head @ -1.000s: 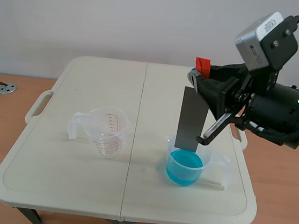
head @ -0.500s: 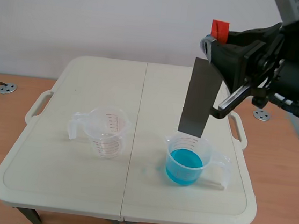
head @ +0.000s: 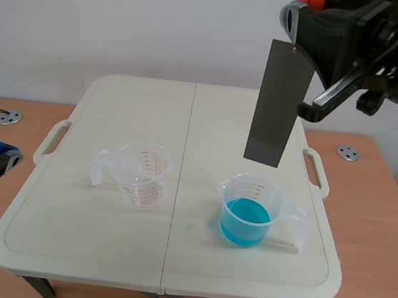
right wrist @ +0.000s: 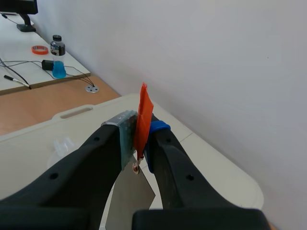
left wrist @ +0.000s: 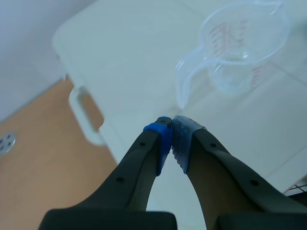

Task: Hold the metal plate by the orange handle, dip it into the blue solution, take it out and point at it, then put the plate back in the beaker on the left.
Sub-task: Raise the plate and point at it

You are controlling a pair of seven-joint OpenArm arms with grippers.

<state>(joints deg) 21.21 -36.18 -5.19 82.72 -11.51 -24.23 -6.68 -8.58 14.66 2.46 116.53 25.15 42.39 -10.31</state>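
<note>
Metal plate (head: 279, 104) is held up in the air by the right gripper (right wrist: 139, 130), whose pads are clamped on the orange handle (right wrist: 143, 120) at the plate's upper end. The plate hangs nearly upright, slightly tilted, with its lower edge clear of the rim of the beaker of blue solution (head: 250, 209), above it in the scene view. No contact between plate and blue solution (head: 246, 225) is seen. This beaker stands on the right half of the table (head: 118, 104), its handle turned toward the right edge.

The empty beaker (head: 142, 175) stands on the left half of the table, well apart from the filled one, handle toward the left.

The left gripper (left wrist: 171, 133) is held low beside the table's left edge, fingers closed together with nothing between them. The empty beaker lies ahead of it.
</note>
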